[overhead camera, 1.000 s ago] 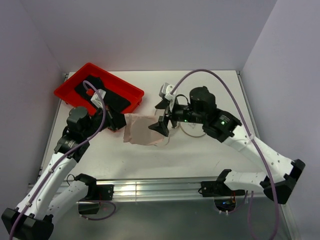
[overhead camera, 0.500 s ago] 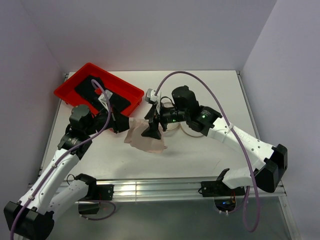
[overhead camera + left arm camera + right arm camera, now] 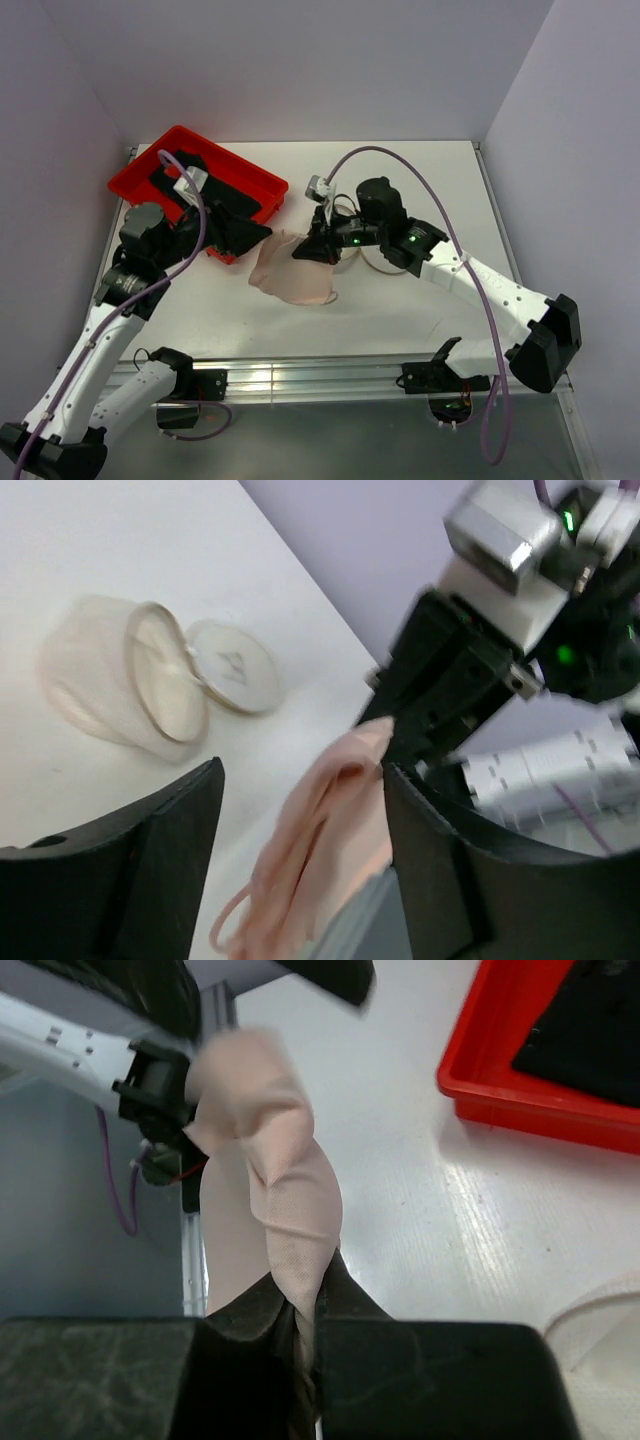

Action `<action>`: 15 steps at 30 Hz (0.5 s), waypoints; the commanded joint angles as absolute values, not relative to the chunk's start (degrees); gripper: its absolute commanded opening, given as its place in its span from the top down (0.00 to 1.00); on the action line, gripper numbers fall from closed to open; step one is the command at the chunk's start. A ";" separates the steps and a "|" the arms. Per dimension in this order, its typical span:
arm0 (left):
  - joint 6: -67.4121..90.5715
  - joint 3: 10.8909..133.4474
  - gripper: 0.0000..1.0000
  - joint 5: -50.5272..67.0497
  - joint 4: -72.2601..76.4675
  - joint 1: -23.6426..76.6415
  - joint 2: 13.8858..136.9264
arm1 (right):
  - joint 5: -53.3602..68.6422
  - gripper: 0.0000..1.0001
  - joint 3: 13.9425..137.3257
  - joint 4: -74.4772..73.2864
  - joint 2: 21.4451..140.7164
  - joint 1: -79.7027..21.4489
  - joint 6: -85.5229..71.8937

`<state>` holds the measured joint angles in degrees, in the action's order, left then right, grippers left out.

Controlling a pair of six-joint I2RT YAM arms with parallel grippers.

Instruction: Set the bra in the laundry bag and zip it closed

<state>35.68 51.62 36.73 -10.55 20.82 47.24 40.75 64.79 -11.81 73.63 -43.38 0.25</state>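
Left gripper: has risen slightly; fingers spread wide, empty.
Right gripper: pinched tight on the bra, now its sole hold, mid-table.
Laundry bag: just right, still unfilled; loading likely falls to the right arm.

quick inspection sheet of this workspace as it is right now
surface: white table, no spills seen
job's things: bra bunched, one end pinched by the right gripper; bag lies on the table, bra not in it
clutter: red tray holding black cloth
grippers: left gripper open, at the bra; right gripper shut on the bra
cables: purple cables loop over both arms, no snag seen
surroundings: plain walls; metal rail at near edge
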 commanded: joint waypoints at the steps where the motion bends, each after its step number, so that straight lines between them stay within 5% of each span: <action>1: 32.52 56.42 0.28 18.87 -16.51 20.66 43.60 | 37.46 1.00 62.06 -4.32 67.52 -40.18 -6.84; 9: 39.71 48.96 0.41 16.51 -11.62 20.74 46.22 | 11.19 1.00 56.87 -0.26 59.33 -35.69 -16.78; 15: 42.63 45.79 0.43 13.82 -1.15 26.00 55.88 | -5.96 1.00 53.97 0.35 56.16 -32.79 -21.18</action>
